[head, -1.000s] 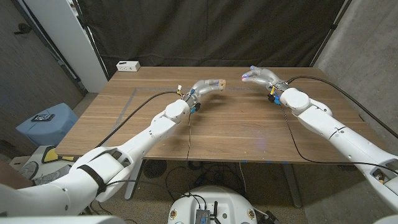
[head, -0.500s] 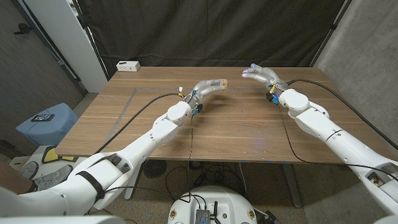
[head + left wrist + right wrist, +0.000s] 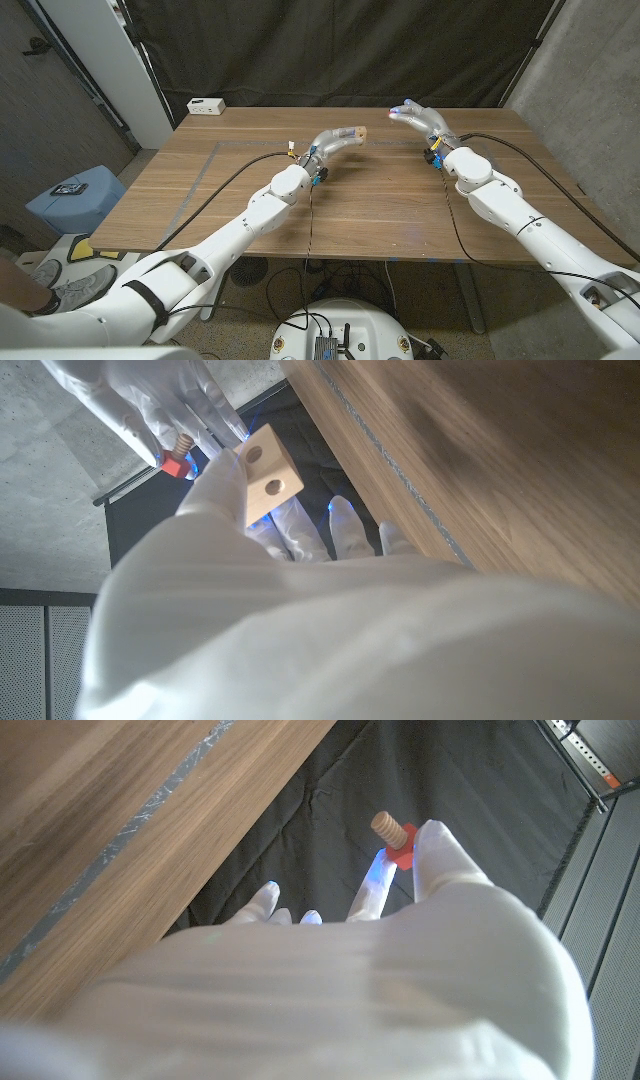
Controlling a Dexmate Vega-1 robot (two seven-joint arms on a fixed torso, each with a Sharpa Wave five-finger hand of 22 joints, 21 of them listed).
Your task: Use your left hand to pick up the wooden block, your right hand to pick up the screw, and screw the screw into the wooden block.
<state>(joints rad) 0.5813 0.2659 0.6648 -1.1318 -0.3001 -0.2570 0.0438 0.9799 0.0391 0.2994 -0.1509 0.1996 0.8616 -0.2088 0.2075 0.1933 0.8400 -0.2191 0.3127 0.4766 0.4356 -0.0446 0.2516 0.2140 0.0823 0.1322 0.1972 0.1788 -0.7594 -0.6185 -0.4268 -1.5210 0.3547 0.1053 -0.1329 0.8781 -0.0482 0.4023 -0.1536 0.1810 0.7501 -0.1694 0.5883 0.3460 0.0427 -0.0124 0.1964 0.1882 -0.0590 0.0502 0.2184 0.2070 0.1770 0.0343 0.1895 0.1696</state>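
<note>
block [image 3: 268, 478] base hidden by L hand [image 3: 225, 495]

There is one light wooden rectangular block [image 3: 268, 477], and two round holes are visible on its face. There is one screw with a red head and a tan wooden threaded shaft [image 3: 390, 832]. Two white robot hands are counted: the left hand [image 3: 338, 138] and the right hand [image 3: 418, 118]. There is one brown wooden table [image 3: 370, 210]. On the far left corner of the table stands one small white box [image 3: 206, 105]. On the floor to the left of the table there is one light blue box-shaped stool [image 3: 75, 198], with one small dark object on top of it.
</note>
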